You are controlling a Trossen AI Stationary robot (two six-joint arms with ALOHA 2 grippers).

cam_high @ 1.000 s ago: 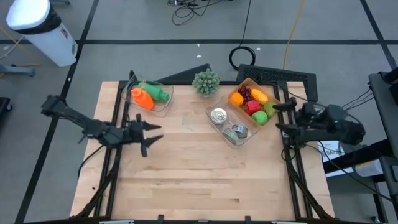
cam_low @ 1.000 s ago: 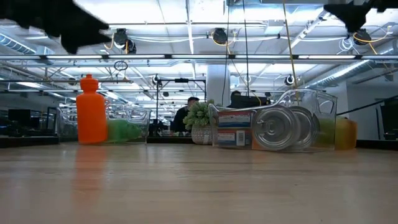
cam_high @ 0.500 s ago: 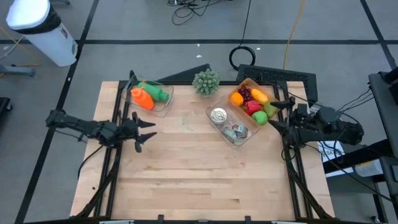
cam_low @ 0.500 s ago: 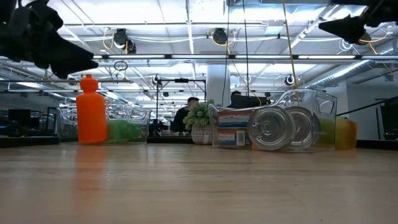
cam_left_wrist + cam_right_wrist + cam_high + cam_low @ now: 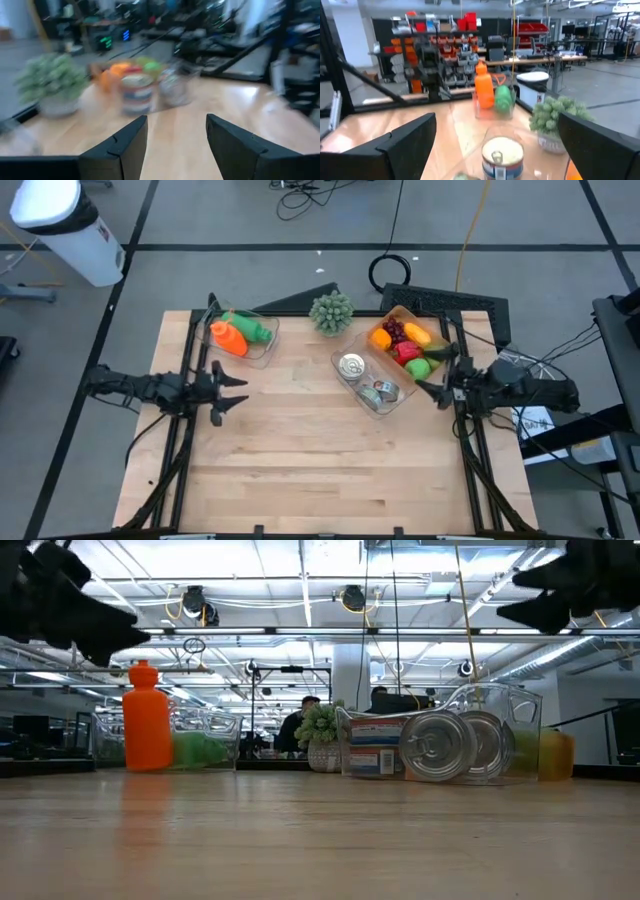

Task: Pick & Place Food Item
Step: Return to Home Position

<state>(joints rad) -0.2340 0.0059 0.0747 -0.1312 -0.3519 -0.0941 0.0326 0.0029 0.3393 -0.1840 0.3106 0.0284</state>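
Note:
A clear bin (image 5: 392,402) at the table's right holds toy fruit (image 5: 405,348) at its far end and three cans (image 5: 352,366) at its near end. A second clear bin (image 5: 262,350) at the far left holds an orange bottle (image 5: 228,337) and a green item (image 5: 256,331). My left gripper (image 5: 238,391) is open and empty above the table's left part. My right gripper (image 5: 428,372) is open and empty, held above the table just right of the fruit bin. The right wrist view shows a can (image 5: 502,155) between the fingers, farther off.
A small potted plant (image 5: 331,312) stands at the far edge between the two bins. The wooden table (image 5: 320,460) is bare across its middle and near half. People show in the room beyond the table in the low view (image 5: 300,725).
My right gripper has moved toward the table's left, closer to the fruit bin. My left gripper has drawn back a little toward the table's left edge. Both stay open.

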